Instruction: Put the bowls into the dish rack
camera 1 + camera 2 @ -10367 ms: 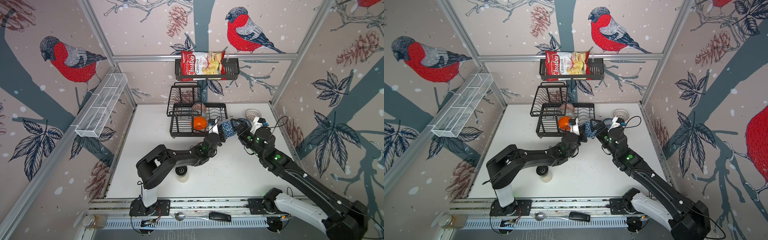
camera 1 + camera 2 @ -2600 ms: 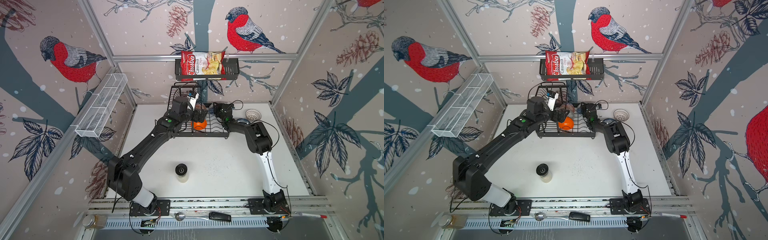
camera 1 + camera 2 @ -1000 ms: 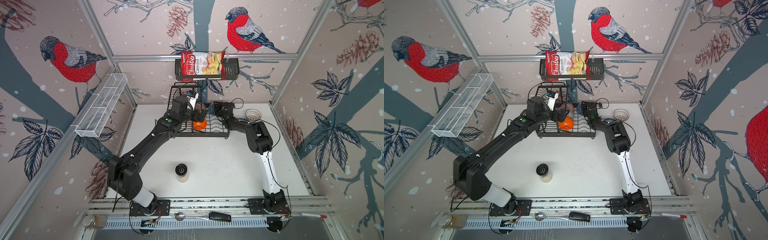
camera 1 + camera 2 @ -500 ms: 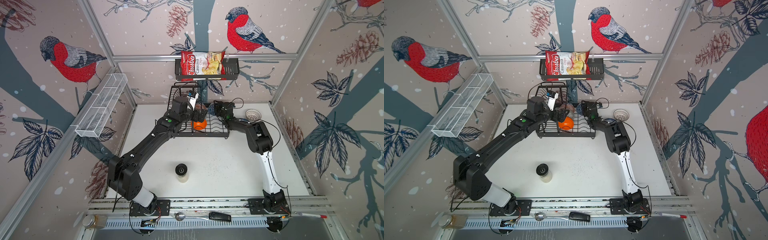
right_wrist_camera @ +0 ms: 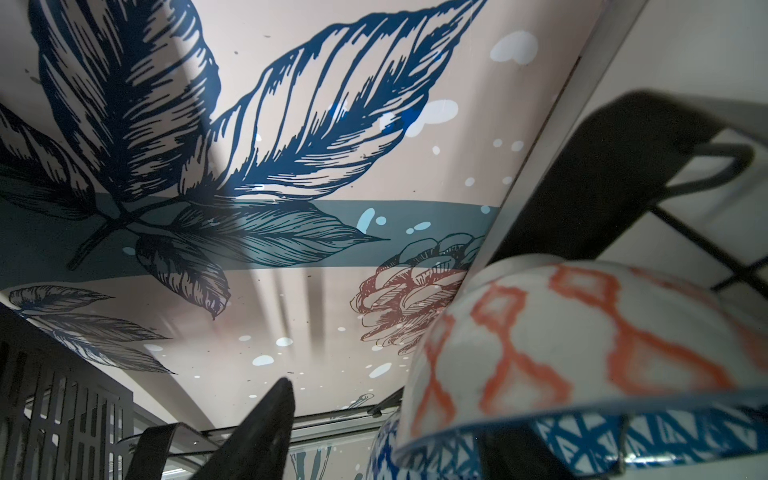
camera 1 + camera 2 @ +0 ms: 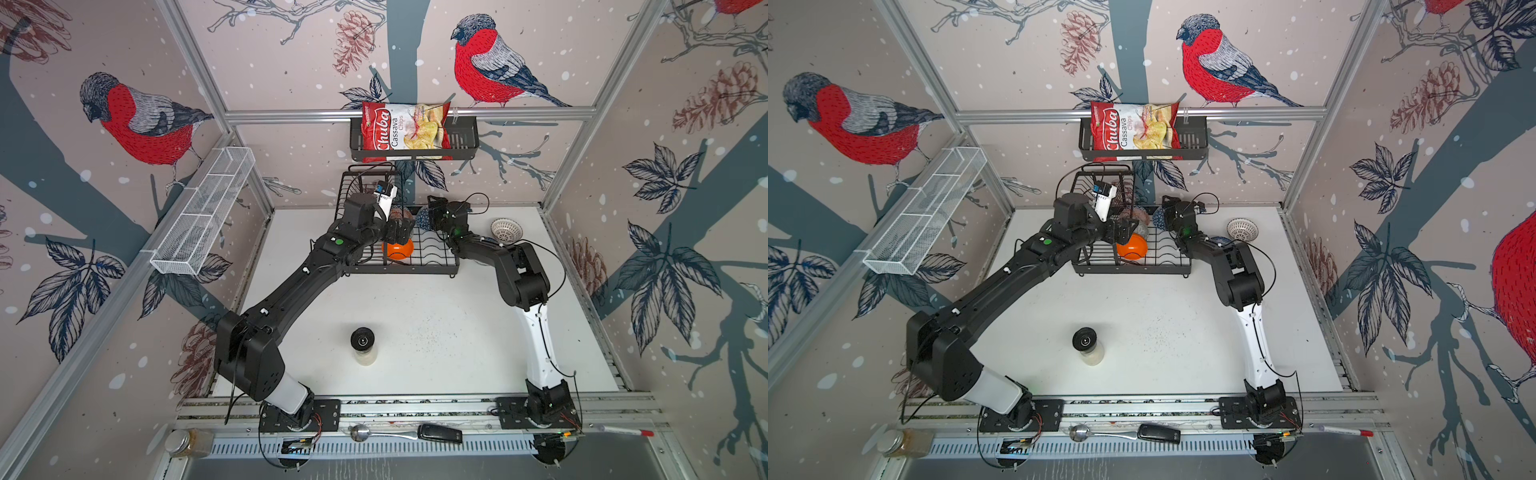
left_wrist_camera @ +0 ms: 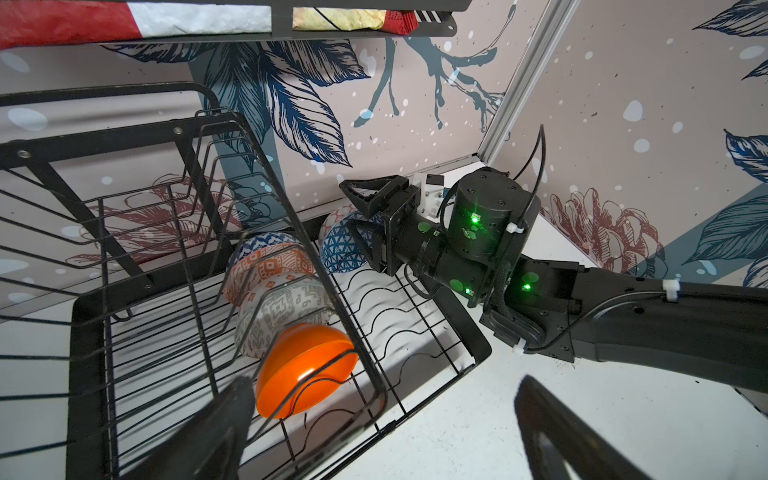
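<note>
The black wire dish rack stands at the back of the table. In its lower tray a row of bowls leans on edge: plain orange, grey-green patterned, orange-white patterned, blue-white. Another blue-white bowl rests at the tray's back. My right gripper straddles its rim, jaws spread, one finger clear of it. My left gripper hangs open and empty over the orange bowl. A white lattice bowl sits on the table, right of the rack.
A chips bag fills the black wall basket above the rack. A white mesh shelf hangs on the left wall. A black-lidded jar stands toward the table's front, left of centre. A spoon, a glass jar and a marker lie along the front rail.
My right gripper's jaws have spread apart at the blue-white bowl at the rack's back, letting it go. The left gripper has risen, moved sideways and opened.
</note>
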`<state>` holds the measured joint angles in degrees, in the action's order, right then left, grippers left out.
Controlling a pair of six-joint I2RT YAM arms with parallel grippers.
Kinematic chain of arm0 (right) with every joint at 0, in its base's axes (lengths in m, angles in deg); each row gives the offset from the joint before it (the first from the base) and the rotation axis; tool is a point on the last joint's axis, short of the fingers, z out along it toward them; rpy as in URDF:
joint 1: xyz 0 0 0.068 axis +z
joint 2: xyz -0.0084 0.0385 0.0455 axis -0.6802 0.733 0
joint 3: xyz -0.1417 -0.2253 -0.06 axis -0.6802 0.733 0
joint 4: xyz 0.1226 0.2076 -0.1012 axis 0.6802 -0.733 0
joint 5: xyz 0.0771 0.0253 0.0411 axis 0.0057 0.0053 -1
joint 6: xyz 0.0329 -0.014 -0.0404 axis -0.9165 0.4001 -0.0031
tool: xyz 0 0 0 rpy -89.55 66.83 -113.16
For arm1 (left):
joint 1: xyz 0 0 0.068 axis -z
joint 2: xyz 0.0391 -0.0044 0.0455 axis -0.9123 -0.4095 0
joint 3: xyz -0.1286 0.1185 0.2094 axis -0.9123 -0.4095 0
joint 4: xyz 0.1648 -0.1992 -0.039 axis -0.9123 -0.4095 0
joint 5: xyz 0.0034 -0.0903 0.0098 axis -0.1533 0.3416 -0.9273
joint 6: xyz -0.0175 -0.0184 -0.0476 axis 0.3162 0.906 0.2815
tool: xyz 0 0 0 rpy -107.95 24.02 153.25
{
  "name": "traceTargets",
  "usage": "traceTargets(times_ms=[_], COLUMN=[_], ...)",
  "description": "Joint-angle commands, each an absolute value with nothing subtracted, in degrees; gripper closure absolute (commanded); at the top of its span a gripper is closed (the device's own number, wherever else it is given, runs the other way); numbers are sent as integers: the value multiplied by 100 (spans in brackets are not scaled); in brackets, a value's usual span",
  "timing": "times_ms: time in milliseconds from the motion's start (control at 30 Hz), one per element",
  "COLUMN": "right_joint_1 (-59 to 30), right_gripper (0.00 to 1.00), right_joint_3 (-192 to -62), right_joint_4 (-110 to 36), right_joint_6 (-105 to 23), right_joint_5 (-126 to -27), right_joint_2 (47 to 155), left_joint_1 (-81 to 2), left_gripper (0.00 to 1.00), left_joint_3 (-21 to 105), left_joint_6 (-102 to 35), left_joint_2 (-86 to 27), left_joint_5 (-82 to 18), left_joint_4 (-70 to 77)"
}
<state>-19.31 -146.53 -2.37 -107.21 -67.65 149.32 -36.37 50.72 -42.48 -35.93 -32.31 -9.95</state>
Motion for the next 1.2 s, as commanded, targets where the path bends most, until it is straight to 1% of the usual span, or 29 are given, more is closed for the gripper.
traceTargets(times_ms=[0,200,567,600,933,1167], right_joint_1=[-1933,-1954,-1922,-1919,-1851,-1931], right_gripper=[24,12,3,0,0,0], right_joint_3=[-14535,-14303,-14019,-13968,-13337,-13075], right_joint_4=[-178,-208,-377,-416,-516,-1209], right_joint_6=[-10592,-10597,-10713,-10724,-10695,-9983], right_joint_5=[-6767,-6785,-6952,-6954,-7094,-7270], right_joint_2=[14782,14593,14171,14119,13374,12549], left_joint_1=[-3654,-3654,-3654,-3651,-3656,-3638], left_gripper=[2,2,3,2,3,3], left_joint_3=[5064,5054,4998,4975,4879,4859], left_joint_6=[-4214,-4207,-4119,-4100,-4219,-4304], left_joint_2=[-3551,-3532,-3609,-3626,-3416,-3127], left_joint_5=[-3174,-3183,-3164,-3185,-3455,-3590], left_joint_4=[-902,-885,-826,-806,-720,-676])
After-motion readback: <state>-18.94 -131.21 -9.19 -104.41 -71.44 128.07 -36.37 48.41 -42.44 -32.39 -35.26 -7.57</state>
